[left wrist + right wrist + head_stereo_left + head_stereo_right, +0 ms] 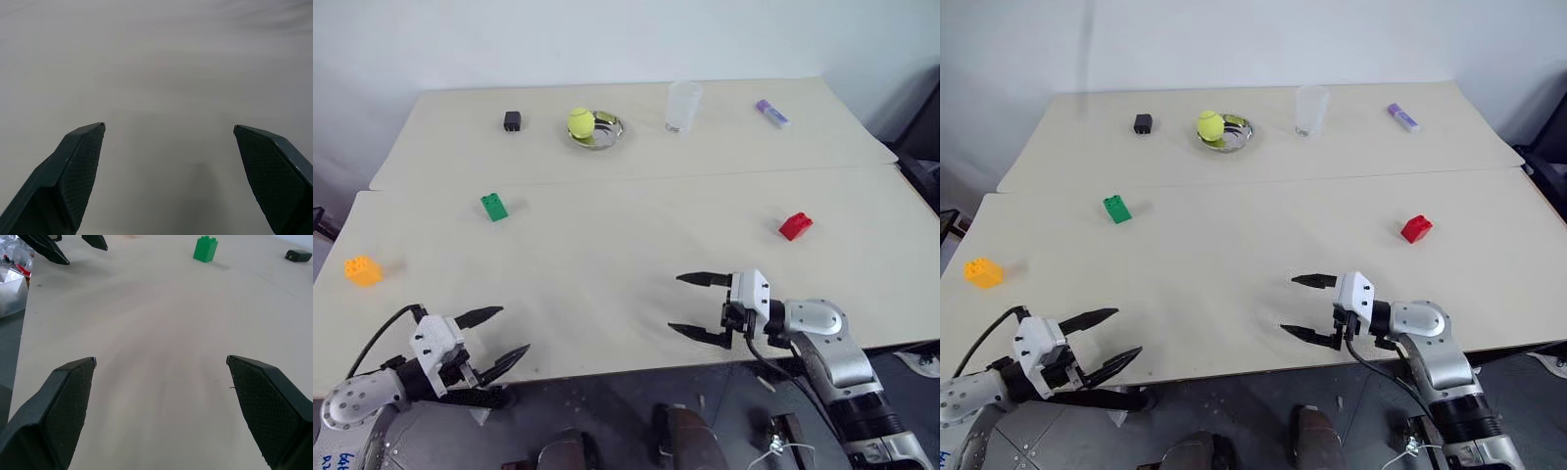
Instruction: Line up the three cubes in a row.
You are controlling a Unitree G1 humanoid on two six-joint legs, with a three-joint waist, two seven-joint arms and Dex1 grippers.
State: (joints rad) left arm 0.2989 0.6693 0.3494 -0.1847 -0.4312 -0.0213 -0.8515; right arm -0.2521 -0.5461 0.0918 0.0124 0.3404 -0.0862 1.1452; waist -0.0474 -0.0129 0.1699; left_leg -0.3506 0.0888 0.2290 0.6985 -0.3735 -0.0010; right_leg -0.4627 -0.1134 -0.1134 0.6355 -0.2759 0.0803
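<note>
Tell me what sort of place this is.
Probably a robot test room or lab, not a home: two plain pale tables pushed together against a bare white wall, with scattered practice props, such as toy cubes like the green one and a tennis ball in a dish.

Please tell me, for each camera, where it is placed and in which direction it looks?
Left and right eye: on the head, looking forward and down at the table; both arms show.
Left wrist: along the open left gripper at bare tabletop.
Right wrist: along the open right gripper across the table toward the green cube.
Shared: green cube and left gripper in the head and right wrist views.
</note>
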